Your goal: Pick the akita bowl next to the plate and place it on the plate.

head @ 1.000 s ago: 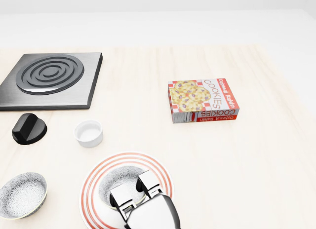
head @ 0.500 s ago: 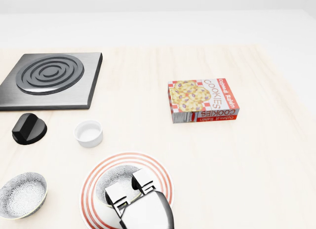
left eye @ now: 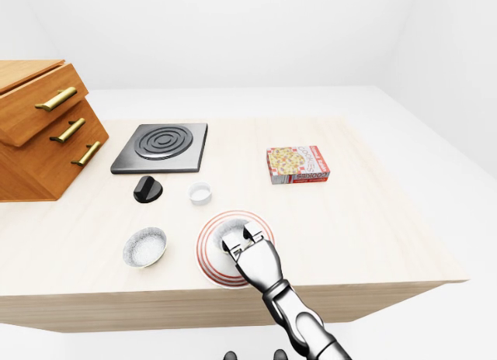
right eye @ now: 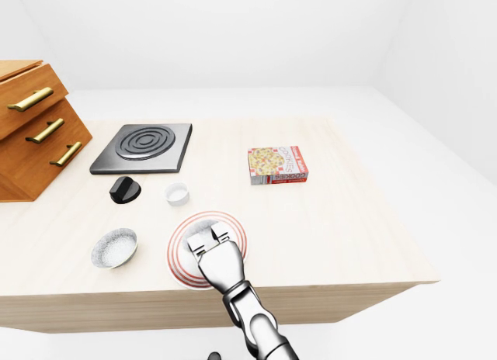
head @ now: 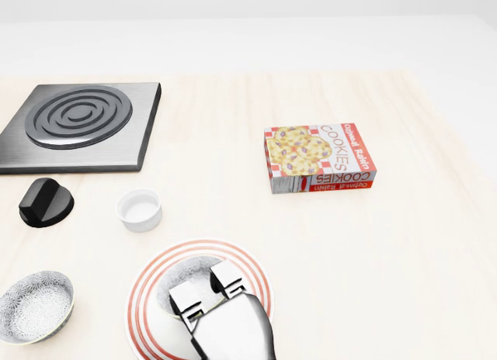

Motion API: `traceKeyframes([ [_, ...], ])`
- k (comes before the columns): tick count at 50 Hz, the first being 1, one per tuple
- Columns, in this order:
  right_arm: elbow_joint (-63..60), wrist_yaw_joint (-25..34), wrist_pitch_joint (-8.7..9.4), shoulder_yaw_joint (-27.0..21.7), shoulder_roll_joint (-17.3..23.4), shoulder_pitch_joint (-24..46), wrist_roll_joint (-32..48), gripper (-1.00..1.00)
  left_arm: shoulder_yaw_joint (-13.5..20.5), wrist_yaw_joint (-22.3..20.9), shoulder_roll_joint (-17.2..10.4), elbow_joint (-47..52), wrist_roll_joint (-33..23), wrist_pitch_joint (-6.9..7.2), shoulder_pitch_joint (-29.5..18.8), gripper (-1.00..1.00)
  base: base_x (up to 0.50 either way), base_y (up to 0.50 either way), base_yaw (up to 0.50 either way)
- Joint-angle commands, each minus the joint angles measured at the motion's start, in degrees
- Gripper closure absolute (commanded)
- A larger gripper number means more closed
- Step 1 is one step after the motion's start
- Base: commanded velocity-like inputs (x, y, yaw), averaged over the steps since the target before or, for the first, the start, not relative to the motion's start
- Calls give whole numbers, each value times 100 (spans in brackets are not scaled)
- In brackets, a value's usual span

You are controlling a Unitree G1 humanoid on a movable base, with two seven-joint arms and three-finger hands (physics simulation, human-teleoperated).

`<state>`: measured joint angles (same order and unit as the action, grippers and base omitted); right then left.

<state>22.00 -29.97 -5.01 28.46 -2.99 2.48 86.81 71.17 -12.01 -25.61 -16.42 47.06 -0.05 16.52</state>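
white walls, wooden drawer unit

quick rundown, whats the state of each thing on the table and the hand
akita bowl: upright on the plate
plate: flat on the table, bowl on it
right hand: over the bowl's rim, grip unclear
second patterned bowl: upright, left of the plate, apart
white cup: upright
cookie box: lying flat
drawers: shut
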Motion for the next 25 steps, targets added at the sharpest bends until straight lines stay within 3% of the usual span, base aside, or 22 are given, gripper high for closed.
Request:
traceKeyframes([
  [1, 192, -3, 1, -34, -30, 99, 454, 100, 16, 11, 9, 36, -7, 29, 3, -100, 0, 0, 0],
  [25, 263, -3, 1, -69, -63, 147, 441, 100, -16, 11, 9, 17, -24, 10, -19, -100, 0, 0, 0],
])
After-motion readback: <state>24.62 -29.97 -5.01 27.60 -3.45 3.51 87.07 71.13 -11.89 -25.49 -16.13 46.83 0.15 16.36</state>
